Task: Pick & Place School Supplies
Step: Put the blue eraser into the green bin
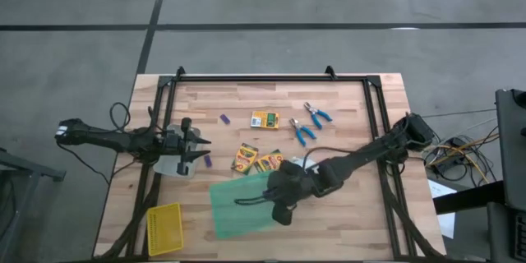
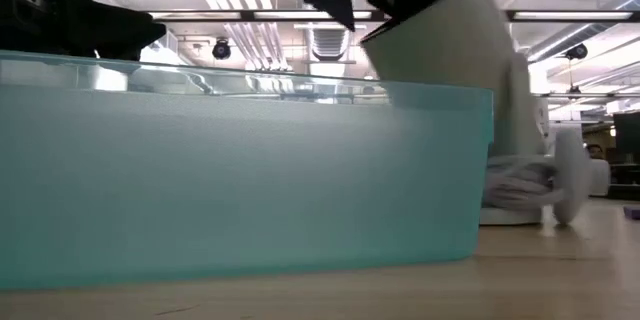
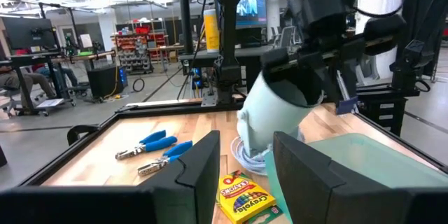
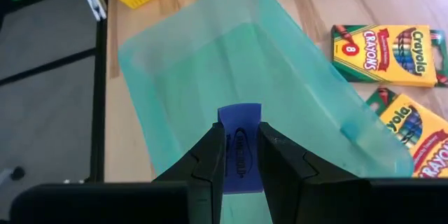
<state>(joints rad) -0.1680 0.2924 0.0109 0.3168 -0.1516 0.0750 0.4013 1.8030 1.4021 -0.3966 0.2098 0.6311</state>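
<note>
My right gripper [image 4: 241, 129] hangs slanting down over a translucent green tray [image 4: 210, 63], shut on a small purple-blue oblong piece [image 4: 240, 115]. In the high view it [image 1: 283, 209] is above the tray [image 1: 234, 214] near the table's front. Three yellow-and-green crayon boxes [image 1: 265, 119] [image 1: 245, 158] [image 1: 269, 163], two blue-handled tools [image 1: 316, 113] [image 1: 302, 131] and two loose purple pieces [image 1: 223, 118] [image 1: 209, 161] lie flat on the wood. My left gripper [image 3: 245, 171] waits open and level at the table's left [image 1: 201, 141], touching nothing. My right gripper pinches the purple-blue piece by its two long sides [image 4: 240, 147] between its two fingers. The fingers slant down from the table's right side and lie along the piece, whose far end sticks out past the fingertips. The piece is lifted clear above the tray.
A yellow mesh basket [image 1: 164, 228] stands at the front left corner, next to the tray. A black frame [image 1: 246, 78] runs around the tabletop. In the low view the tray's wall [image 2: 240, 180] fills most of the picture. Bare wood lies at the front right.
</note>
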